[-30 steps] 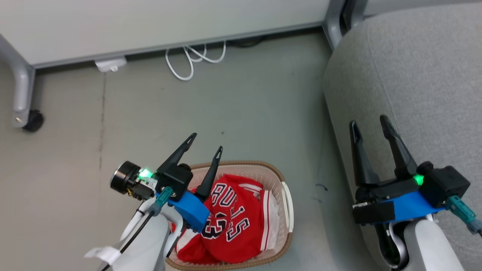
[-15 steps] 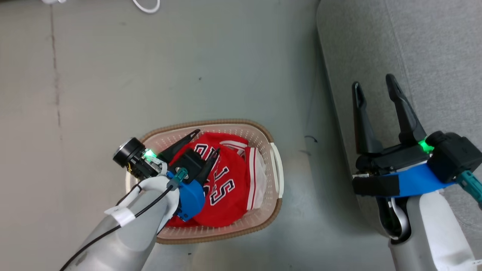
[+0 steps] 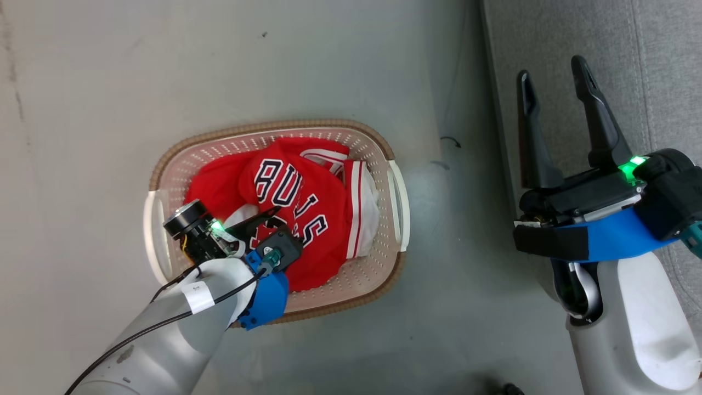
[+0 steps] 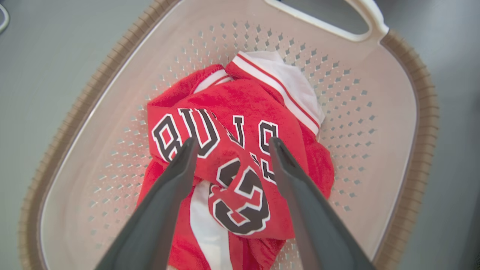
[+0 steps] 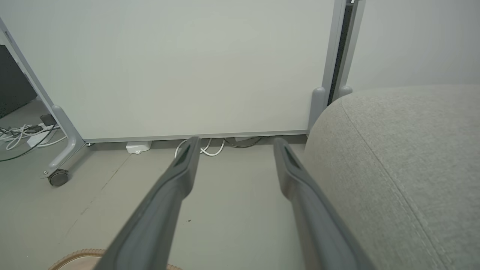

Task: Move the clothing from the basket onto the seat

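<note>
Fingers of the left gripper (image 4: 233, 141) stand spread wide, gripping nothing, and reach down into the basket (image 3: 274, 125) from its near left corner. Right under them lies the clothing (image 4: 240, 101), a crumpled red heap that covers the middle of the basket and rides up against its right wall. The heap's length runs along the basket's own, handle to handle. A raised fold bearing the big number sits squarely between the two tips, so the coming move looks like a short drop and a pinch on that fold. Whether the tips touch the cloth I cannot tell. Thin shiny fabric may slide out of a shallow pinch, or one garment may come up alone. The left gripper is plainly the nearer one. The right gripper (image 3: 551, 67), also open and empty, hangs well apart over the left edge of the seat (image 3: 658, 55), which stands near the basket's right end. Beyond, a white panel (image 5: 187, 56) stands upright
</note>
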Motion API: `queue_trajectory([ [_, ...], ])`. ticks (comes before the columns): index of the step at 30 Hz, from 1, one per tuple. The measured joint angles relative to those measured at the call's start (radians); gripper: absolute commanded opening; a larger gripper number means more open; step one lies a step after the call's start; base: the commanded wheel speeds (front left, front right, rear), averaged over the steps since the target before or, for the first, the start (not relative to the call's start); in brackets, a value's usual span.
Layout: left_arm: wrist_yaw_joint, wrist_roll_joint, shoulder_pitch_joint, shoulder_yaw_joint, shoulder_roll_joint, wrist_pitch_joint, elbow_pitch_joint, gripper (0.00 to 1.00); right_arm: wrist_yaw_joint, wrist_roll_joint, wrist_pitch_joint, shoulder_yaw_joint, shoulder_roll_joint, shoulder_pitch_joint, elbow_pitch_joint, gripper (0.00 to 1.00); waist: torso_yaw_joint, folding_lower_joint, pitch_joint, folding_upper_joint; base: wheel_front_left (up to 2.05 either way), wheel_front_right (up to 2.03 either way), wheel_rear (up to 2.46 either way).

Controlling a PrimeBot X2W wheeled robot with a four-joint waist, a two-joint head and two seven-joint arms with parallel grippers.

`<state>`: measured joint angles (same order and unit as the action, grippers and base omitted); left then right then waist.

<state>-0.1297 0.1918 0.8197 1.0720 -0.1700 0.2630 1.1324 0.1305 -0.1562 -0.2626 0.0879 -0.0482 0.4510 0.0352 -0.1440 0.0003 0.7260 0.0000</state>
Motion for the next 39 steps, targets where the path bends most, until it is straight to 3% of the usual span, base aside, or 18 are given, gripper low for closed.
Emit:
queue_trajectory([
  [11,0.000,0.064,0.082,0.161,-0.011,-0.045,0.103,1.00,0.000,0.000,0.000,-0.004,0.000,0.022,-0.029,1.00,-0.036,-0.0001,0.108,0.0000,0.00,0.00,0.00],
  [27,0.000,0.144,0.153,0.201,-0.015,-0.225,0.137,1.00,0.000,0.002,0.000,-0.008,0.000,0.040,-0.052,1.00,-0.063,-0.0002,0.222,0.0000,0.00,0.00,0.00],
  [29,0.000,0.147,0.162,0.202,-0.014,-0.242,0.138,0.18,0.000,0.002,0.000,-0.009,0.000,0.040,-0.053,1.00,-0.063,-0.0002,0.226,0.0000,0.00,0.00,0.00],
  [30,0.000,0.150,0.165,0.203,-0.014,-0.244,0.138,0.00,0.000,0.002,0.000,-0.009,0.000,0.040,-0.053,1.00,-0.063,-0.0002,0.227,0.0000,0.00,0.00,0.00],
  [39,0.000,0.154,0.166,0.207,-0.012,-0.201,0.132,0.00,0.000,0.002,0.000,-0.010,0.000,0.045,-0.044,1.00,-0.059,-0.0003,0.198,0.0000,0.00,0.00,0.00],
])
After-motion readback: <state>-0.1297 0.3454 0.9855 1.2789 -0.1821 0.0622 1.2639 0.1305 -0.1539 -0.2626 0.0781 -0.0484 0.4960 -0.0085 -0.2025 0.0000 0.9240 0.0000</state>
